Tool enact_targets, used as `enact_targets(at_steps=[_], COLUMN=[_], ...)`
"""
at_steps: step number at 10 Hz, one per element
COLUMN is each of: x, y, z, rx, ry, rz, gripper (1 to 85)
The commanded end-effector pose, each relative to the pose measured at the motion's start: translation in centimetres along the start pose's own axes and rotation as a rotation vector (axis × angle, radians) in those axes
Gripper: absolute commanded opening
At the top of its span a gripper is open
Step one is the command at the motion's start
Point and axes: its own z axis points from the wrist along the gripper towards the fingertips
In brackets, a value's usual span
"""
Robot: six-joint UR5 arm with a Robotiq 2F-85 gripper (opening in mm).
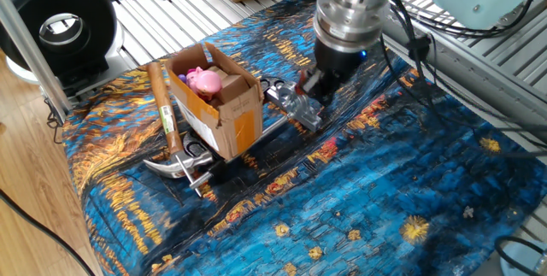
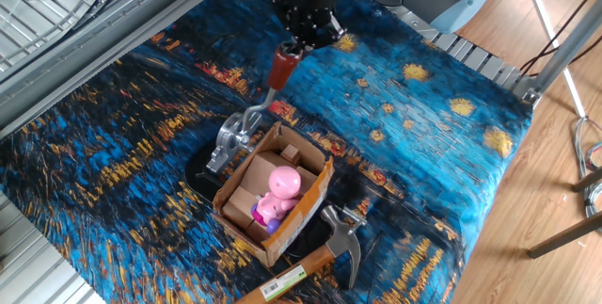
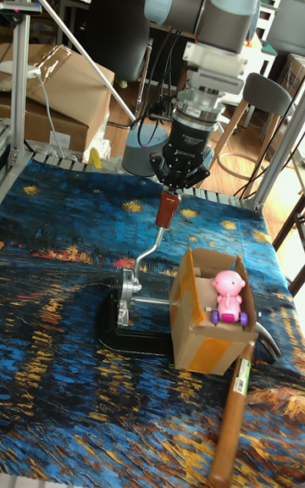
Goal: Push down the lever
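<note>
The lever (image 3: 152, 252) is seen rising from its chrome fixture (image 2: 230, 141) beside the cardboard box (image 2: 273, 191). Its red knob (image 2: 279, 63) is clasped by the gripper (image 2: 299, 42), whose 3 fingers are closed on the top.

A blue-and-gold swirled cloth (image 2: 442, 144) — brown box (image 2: 292, 212), pink toy (image 2: 280, 187), dark red lever (image 2: 279, 64) knob.

The arm reaches down near-vertically — its gripper (image 3: 173, 187) sits right atop the lever (image 3: 153, 246), fingers closed around the red knob.
</note>
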Motion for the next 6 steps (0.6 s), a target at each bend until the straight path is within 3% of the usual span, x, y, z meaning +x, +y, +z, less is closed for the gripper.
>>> enact_targets(at_steps=[1, 3, 6], x=[-3.0, -3.3, -3.6], y=[1.4, 1.2, 0.1], z=[-2.0, -1.5, -0.5], rx=[-0.016, -0.050, -0.034], ry=[-0.050, -0.055, -0.037], rz=[-0.006, -0.014, -0.014], gripper=[1.7, 1.7, 1.7])
